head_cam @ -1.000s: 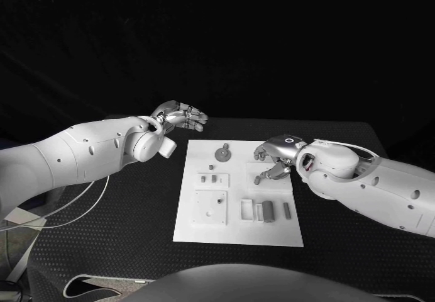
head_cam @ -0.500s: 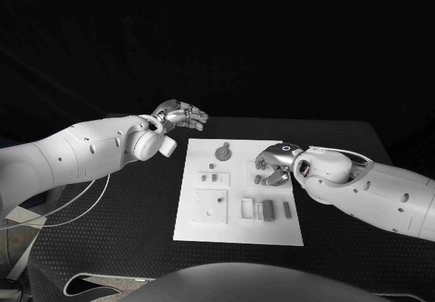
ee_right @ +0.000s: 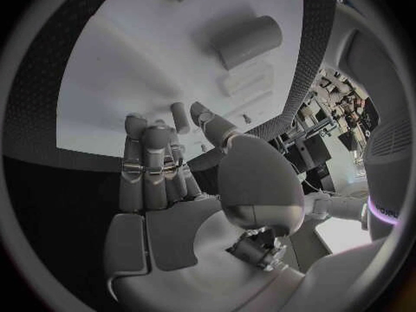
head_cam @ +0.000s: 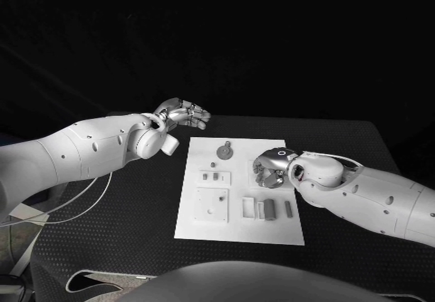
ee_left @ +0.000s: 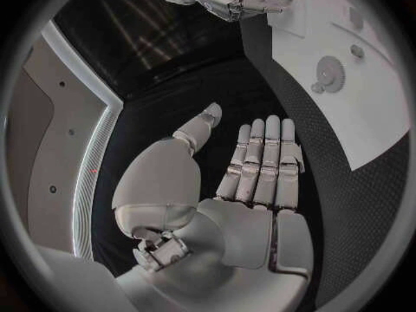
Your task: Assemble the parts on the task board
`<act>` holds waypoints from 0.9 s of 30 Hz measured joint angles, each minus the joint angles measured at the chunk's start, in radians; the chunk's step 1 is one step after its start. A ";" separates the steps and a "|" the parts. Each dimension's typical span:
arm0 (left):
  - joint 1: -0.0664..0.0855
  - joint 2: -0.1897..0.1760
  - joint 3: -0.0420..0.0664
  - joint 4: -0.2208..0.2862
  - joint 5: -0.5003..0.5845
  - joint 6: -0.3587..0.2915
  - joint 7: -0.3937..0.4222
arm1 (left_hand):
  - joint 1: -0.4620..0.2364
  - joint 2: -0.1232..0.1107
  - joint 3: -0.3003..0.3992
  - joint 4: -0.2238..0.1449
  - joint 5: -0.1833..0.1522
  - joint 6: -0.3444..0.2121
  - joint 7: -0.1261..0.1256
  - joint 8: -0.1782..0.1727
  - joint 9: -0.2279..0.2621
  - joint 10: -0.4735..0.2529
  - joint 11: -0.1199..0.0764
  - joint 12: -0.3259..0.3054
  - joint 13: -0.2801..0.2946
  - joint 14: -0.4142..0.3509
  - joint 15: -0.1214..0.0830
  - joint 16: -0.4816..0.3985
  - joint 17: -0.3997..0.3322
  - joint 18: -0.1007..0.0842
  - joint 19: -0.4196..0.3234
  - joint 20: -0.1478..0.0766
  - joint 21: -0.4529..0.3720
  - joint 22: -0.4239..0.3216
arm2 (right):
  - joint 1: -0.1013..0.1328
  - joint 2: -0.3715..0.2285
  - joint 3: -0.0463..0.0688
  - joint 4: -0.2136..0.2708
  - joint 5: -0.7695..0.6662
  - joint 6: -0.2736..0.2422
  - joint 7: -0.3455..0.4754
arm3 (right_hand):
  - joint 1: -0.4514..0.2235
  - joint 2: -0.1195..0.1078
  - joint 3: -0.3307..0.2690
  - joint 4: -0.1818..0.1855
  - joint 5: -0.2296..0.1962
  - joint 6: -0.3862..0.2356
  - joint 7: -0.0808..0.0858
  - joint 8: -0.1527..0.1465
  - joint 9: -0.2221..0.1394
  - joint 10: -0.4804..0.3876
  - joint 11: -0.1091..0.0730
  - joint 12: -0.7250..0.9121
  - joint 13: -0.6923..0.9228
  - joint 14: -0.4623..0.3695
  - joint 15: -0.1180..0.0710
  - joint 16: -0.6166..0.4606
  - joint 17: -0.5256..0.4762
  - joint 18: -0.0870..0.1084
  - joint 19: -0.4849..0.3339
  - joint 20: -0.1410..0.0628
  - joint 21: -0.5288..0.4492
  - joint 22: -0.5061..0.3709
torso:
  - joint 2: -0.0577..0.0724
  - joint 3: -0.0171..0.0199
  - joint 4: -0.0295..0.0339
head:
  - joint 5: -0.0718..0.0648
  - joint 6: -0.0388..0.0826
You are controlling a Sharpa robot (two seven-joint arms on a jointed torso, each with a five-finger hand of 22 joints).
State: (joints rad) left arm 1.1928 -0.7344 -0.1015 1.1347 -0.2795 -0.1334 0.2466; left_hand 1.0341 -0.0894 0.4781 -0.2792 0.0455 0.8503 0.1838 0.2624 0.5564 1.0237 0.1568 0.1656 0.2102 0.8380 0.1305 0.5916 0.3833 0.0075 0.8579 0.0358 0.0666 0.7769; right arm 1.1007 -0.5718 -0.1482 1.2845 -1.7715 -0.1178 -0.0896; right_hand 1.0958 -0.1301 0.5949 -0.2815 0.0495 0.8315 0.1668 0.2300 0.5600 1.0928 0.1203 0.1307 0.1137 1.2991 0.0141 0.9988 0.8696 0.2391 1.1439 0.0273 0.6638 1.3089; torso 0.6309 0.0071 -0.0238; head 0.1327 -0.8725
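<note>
The right hand (head_cam: 269,171) sits low over the right side of the board (head_cam: 237,233), whether holding anything I cannot tell, and the small parts (head_cam: 266,209) look light, hard, best pinched by their sides.

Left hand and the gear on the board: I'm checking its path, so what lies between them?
In the head view, only bare black table and the board's white edge separate the left hand from the gear.

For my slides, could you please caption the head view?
Right hand lowered over the white board, left hand waiting beyond its far left corner.
</note>
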 measured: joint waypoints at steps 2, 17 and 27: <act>0.000 0.000 0.000 0.000 0.000 0.000 0.000 | 0.000 0.000 -0.001 0.001 0.000 0.000 0.000 0.000 0.000 0.000 0.000 0.000 0.000 0.000 0.000 0.000 0.001 0.000 0.000 0.000 0.000 0.000 | -0.002 0.003 0.000 -0.002 0.000 -0.005 0.001 | 0.005 0.006 0.003 -0.003 0.000 0.002 0.002 0.006 0.000 0.009 -0.003 0.004 0.000 0.001 -0.006 0.004 -0.001 0.000 0.000 0.000 0.000 0.000 | 0.000 0.0000 -0.0002 | 0.001 0.000; 0.000 0.000 0.000 -0.001 0.000 0.004 0.000 | 0.000 0.000 -0.001 0.001 0.000 0.000 0.000 0.000 0.000 0.004 0.004 0.000 -0.001 0.000 0.000 0.000 0.003 0.000 0.000 0.000 0.000 -0.001 | -0.010 0.005 -0.001 -0.002 0.000 -0.023 0.007 | 0.028 0.047 -0.003 -0.008 0.000 0.069 -0.007 0.041 0.006 0.096 -0.037 0.050 0.026 0.009 -0.038 0.018 -0.012 0.000 0.003 -0.008 0.014 0.000 | -0.001 -0.0010 -0.0028 | 0.005 0.000; 0.000 0.000 0.000 -0.002 0.000 0.007 -0.001 | 0.000 0.000 -0.001 0.001 0.000 0.000 0.000 0.000 -0.001 0.004 0.004 0.000 -0.001 0.000 0.000 -0.004 0.004 0.000 0.000 0.000 0.000 -0.002 | -0.013 0.006 -0.001 -0.003 -0.002 -0.033 0.005 | 0.028 0.068 -0.003 -0.008 0.000 0.095 -0.021 0.053 0.011 0.118 -0.048 0.066 0.042 0.010 -0.050 0.029 -0.013 0.001 0.007 -0.012 0.018 0.000 | -0.001 -0.0009 -0.0028 | 0.006 0.000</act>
State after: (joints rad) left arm 1.1928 -0.7346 -0.1015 1.1329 -0.2795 -0.1260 0.2459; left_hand 1.0341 -0.0894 0.4770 -0.2781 0.0455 0.8503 0.1838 0.2624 0.5556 1.0275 0.1606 0.1656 0.2094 0.8380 0.1305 0.5878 0.3874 0.0074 0.8579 0.0357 0.0666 0.7751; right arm 1.0874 -0.5661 -0.1487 1.2815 -1.7731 -0.1512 -0.0842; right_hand 1.1235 -0.0623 0.5921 -0.2898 0.0495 0.9268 0.1462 0.2828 0.5713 1.2110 0.0720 0.1965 0.1553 1.3096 -0.0358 1.0282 0.8562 0.2396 1.1510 0.0158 0.6817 1.3086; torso 0.6299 0.0062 -0.0266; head 0.1390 -0.8726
